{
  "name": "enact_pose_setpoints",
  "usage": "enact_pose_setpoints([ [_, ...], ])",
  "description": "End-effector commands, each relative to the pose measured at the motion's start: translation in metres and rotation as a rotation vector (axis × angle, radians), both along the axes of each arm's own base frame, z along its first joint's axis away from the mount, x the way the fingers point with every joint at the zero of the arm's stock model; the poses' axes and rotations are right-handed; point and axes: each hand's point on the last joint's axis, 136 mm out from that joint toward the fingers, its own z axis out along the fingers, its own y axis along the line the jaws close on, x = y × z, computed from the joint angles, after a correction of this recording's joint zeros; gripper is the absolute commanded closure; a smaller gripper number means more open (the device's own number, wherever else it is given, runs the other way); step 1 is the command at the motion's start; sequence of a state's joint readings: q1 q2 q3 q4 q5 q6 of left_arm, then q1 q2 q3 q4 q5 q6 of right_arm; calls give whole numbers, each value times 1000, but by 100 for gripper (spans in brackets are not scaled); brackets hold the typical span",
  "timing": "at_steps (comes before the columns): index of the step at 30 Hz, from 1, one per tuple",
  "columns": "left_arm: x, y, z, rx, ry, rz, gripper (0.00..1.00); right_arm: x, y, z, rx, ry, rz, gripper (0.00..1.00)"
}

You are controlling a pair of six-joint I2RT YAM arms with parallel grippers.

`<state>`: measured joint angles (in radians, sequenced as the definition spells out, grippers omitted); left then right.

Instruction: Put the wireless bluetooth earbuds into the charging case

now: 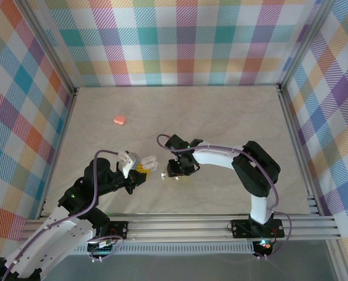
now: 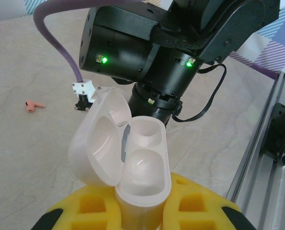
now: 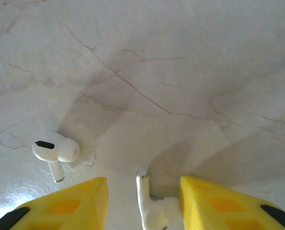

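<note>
Since my right jaws stand partly apart rather than clamped, everything turns on the white earbud (image 3: 149, 206) lying between them on the surface (image 3: 180, 72). In my right wrist view its stem runs toward 12 o'clock, along the gap rather than across it. Its head sits against the 3 o'clock finger, with a clear gap on the 9 o'clock side, so I judge a straight close would pinch it across the stem.

A second white earbud (image 3: 56, 151) lies at 10 o'clock, outside the jaws, its stem pointing to 6 o'clock.

Further out, seen from above, the charging case (image 1: 140, 161) is at 9 o'clock from my right jaws and near them. My left jaws grip it upright, with its lid (image 2: 101, 139) swung open and both wells bare. A pink earbud (image 2: 33, 105) lies on the surface beyond. My right arm is nearer both white earbuds.
</note>
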<state>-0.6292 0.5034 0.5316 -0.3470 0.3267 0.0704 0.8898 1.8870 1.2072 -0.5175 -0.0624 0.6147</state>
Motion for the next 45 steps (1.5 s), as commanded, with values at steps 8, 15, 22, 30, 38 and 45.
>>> enact_pose_setpoints([
  [8,1,4,7,-8,-9,23,100,-9,15,9,35,-15,177,56],
  [15,1,4,6,-7,-9,25,100,10,2,51,65,-190,72,42],
  [22,2,3,7,-11,-10,20,100,7,-23,74,116,-229,-126,56],
  [30,2,4,5,-15,-6,30,100,-37,-6,41,160,-98,-146,85],
  [38,-2,6,8,-14,-1,28,100,-43,-1,12,105,-59,-95,88],
  [45,-2,7,8,-24,-3,34,100,-37,-9,-2,27,-69,-83,89],
])
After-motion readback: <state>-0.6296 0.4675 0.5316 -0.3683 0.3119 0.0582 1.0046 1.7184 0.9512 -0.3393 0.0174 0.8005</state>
